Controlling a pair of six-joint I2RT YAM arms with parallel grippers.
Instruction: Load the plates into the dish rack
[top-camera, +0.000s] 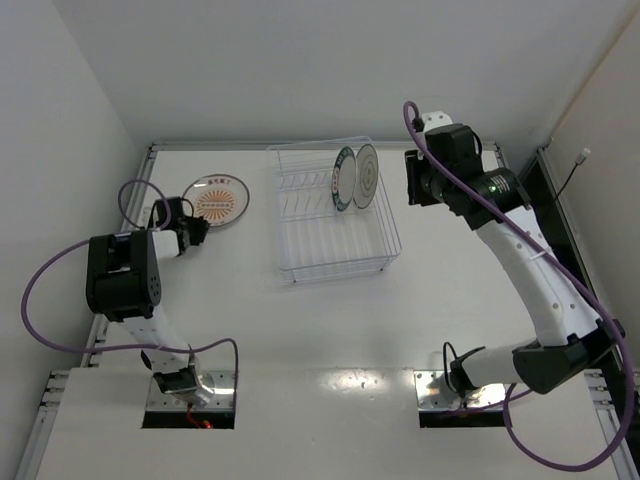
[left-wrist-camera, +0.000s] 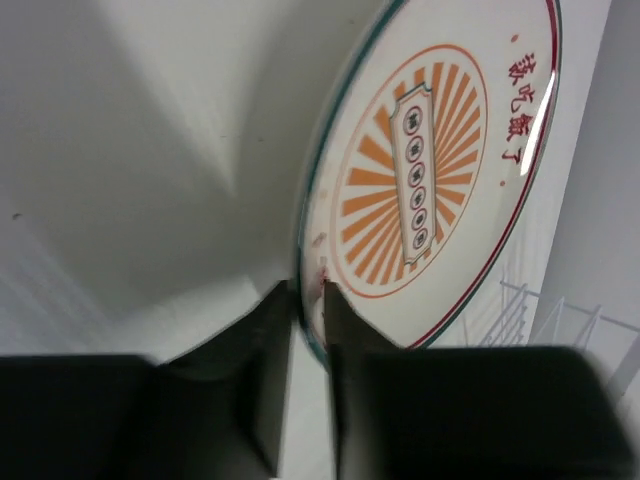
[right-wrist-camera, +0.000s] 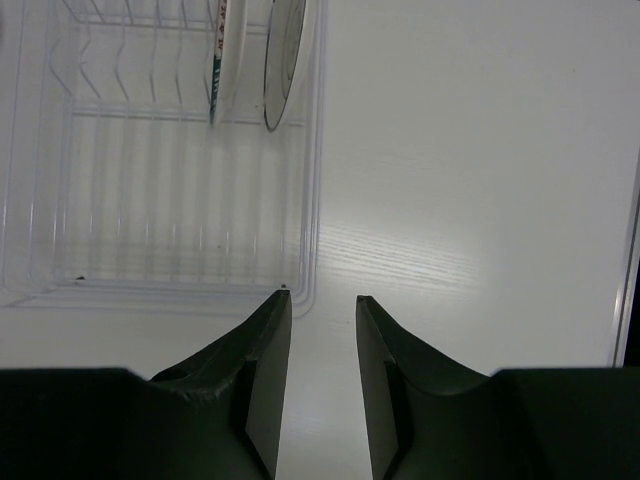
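The sunburst plate (top-camera: 215, 198) is lying face up on the table (top-camera: 300, 340), to the left of the dish rack (top-camera: 300, 268) and apart from it, its orange rays and red lettering showing plainly in the left wrist view. The left gripper (left-wrist-camera: 308, 290) is reaching in at the plate's near-left rim, one finger sitting over the rim and the other under it, and the two are pinching that edge between them. Whether the plate is lifting off the table at that side cannot be told.

Inside the dish rack two more plates are standing upright on edge among the tines, at the far right end. The lettered plate (top-camera: 344, 178) is standing on the left and the ringed plate (top-camera: 366, 175) just beside it on the right, close together and roughly parallel. The rest of the rack is showing only bare tines.

The right gripper (right-wrist-camera: 322, 297) is hovering over the table just beyond the rack's right side, its jaws standing spread with nothing between them, and its camera is looking down along the rack's side wall
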